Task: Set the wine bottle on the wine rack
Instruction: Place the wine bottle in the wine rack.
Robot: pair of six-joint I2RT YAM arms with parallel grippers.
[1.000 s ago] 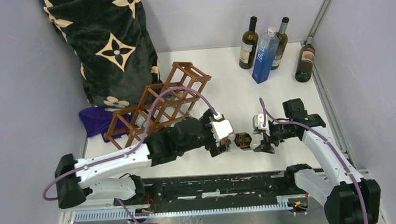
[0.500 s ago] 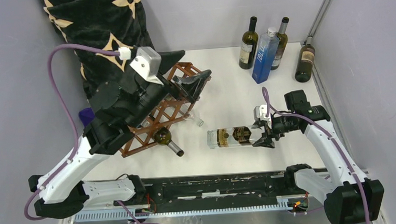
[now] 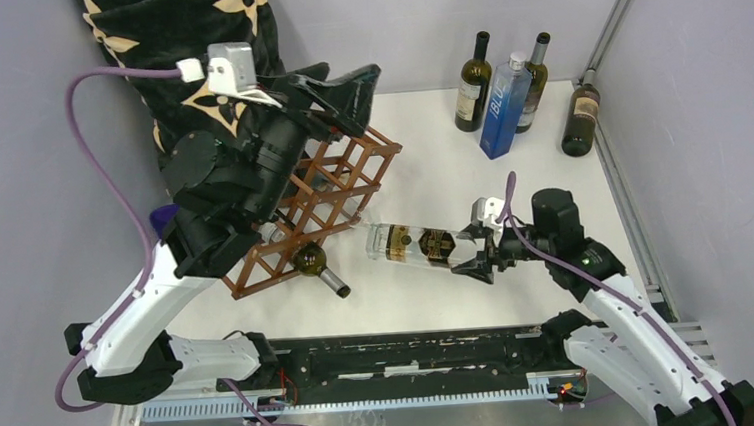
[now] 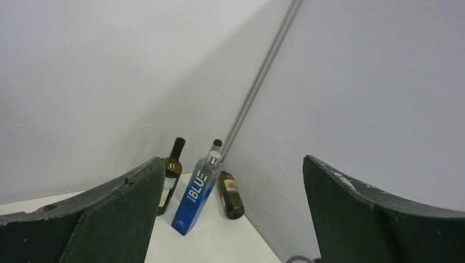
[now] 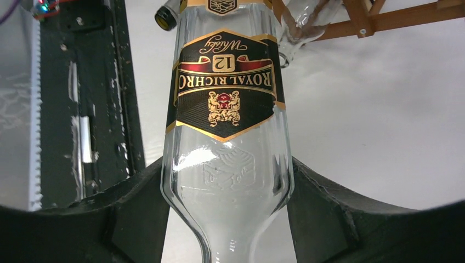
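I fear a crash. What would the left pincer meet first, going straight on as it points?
Likely the far wall at its corner strip: the open left pincer points above the blue bottle and the dark bottles beside it. Depth is unclear.

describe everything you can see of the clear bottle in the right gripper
Clear glass bottle, seemingly empty, with a black, red and gold "Royal" whisky label marked 12. It lies nearly level, base toward the wine rack, neck toward the arm. The right gripper clamps its shoulder, one finger on each side.

top overhead; right wrist close on clear bottle (image 3: 415,244) (shared)
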